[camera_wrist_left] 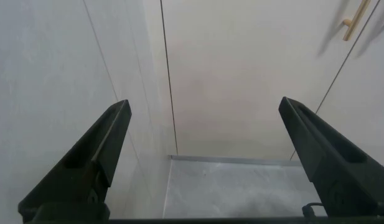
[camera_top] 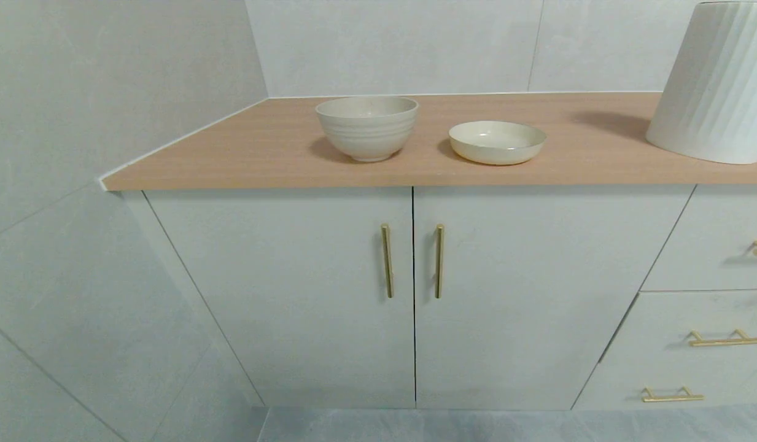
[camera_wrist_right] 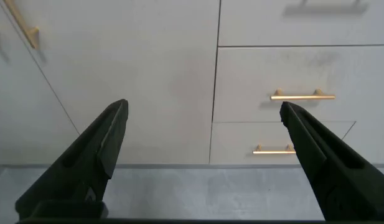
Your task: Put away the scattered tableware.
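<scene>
one table (camera_top: pixel 261 153), two pieces of tableware on it
one ribbed white canister (camera_top: pixel 716 86) at its right end, one deep bowl (camera_top: pixel 367 127), one shallow dish (camera_top: pixel 496 142) just beside the bowl; my left hand (camera_wrist_left: pixel 204 107) and right hand (camera_wrist_right: pixel 204 107) are both spread, empty, facing the cupboard fronts (camera_top: pixel 280 294).

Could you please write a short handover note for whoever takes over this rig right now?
Left pincer: open, empty, facing the cupboard.
Right pincer: open, empty, facing the drawers.
Deep bowl and shallow dish sit apart on the counter, bowl on the robot's left.
Done: nothing yet; both cupboard doors are shut.
Left: put both pieces away, probably in the cupboard below.
</scene>
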